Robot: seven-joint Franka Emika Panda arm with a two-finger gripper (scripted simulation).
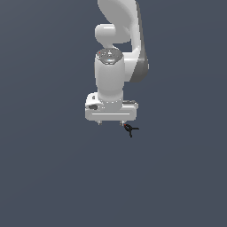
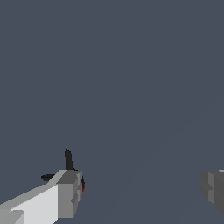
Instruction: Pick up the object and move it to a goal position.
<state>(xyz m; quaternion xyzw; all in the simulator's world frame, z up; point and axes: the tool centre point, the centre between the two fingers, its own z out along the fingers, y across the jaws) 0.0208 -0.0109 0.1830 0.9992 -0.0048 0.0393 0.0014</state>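
The object (image 1: 130, 129) is a tiny black spindly item with thin prongs. It lies on the grey floor just below and to the exterior view's right of one fingertip. My white gripper (image 1: 111, 123) hangs over the floor, open, with its fingers wide apart and nothing between them. In the wrist view the object (image 2: 68, 161) pokes out from behind one finger (image 2: 65, 194), with its red spot at that finger's inner edge. The other finger (image 2: 214, 190) is far off to the side. The gripper's middle (image 2: 142, 192) is over bare floor, so the object is off-centre.
The plain dark grey floor (image 1: 44, 177) fills both views. The white arm (image 1: 119, 26) rises above the gripper. No goal marker or other object shows.
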